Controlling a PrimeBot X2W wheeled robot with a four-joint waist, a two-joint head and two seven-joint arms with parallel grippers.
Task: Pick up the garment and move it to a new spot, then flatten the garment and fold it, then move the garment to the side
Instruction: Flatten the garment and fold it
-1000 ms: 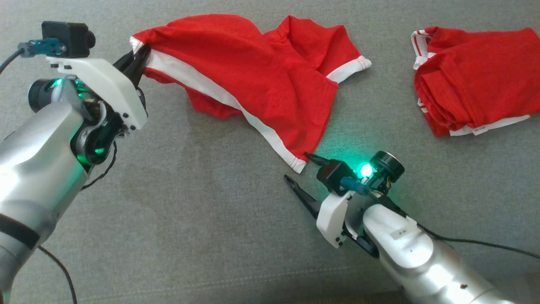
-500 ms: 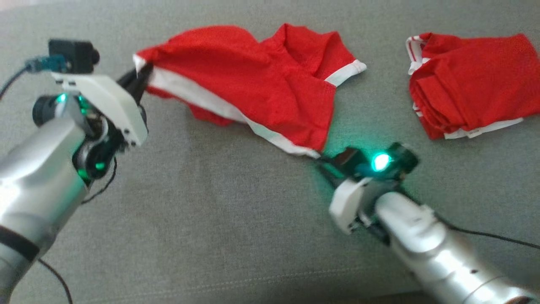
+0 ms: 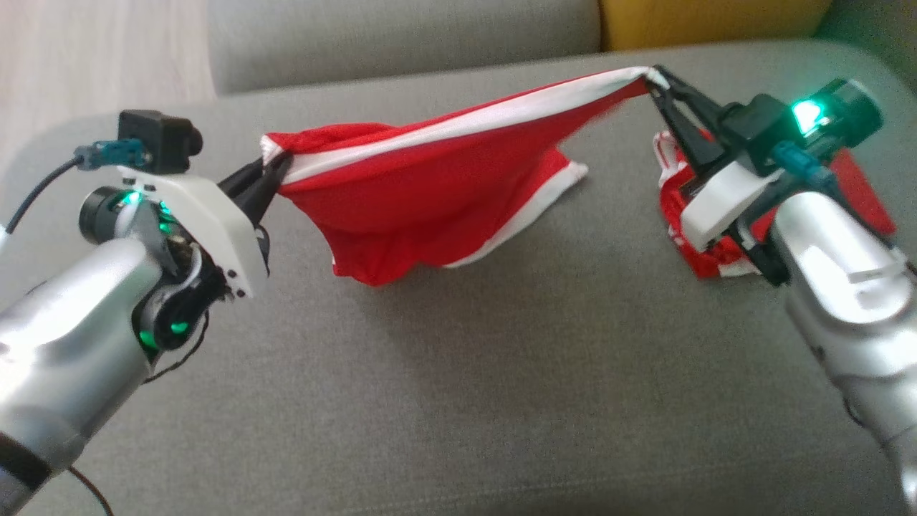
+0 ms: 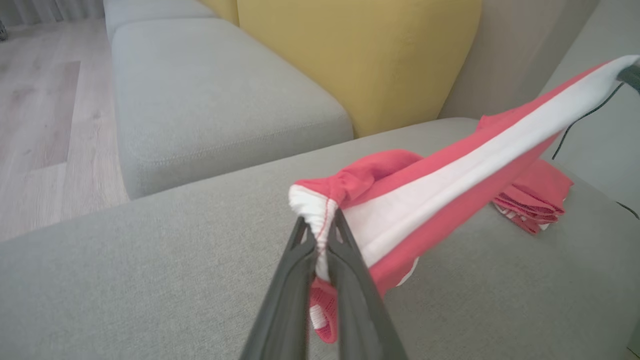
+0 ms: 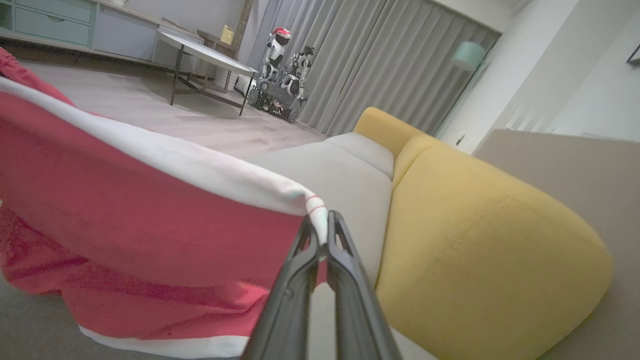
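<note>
The garment [image 3: 430, 193] is a red piece with white trim, stretched in the air between my two grippers over the grey sofa seat [image 3: 458, 373]. My left gripper [image 3: 276, 168] is shut on its left corner, and in the left wrist view the white hem [image 4: 320, 220] is pinched between the dark fingers. My right gripper [image 3: 655, 79] is shut on the opposite corner, held higher; the right wrist view shows the white band [image 5: 320, 212] clamped at the fingertips. The garment's lower part [image 5: 150, 310] hangs down and touches the seat.
A second red garment [image 3: 709, 251], folded, lies on the seat under my right arm, and it shows as a pile [image 4: 535, 200] in the left wrist view. Yellow cushions [image 5: 480, 250] stand at the sofa back. Wooden floor [image 3: 93, 57] lies beyond the seat's left edge.
My right gripper shut on the garment's lower corner and lifted it up and to the right, pulling the white band taut. The head camera tilted upward, so the sofa back came into view.
</note>
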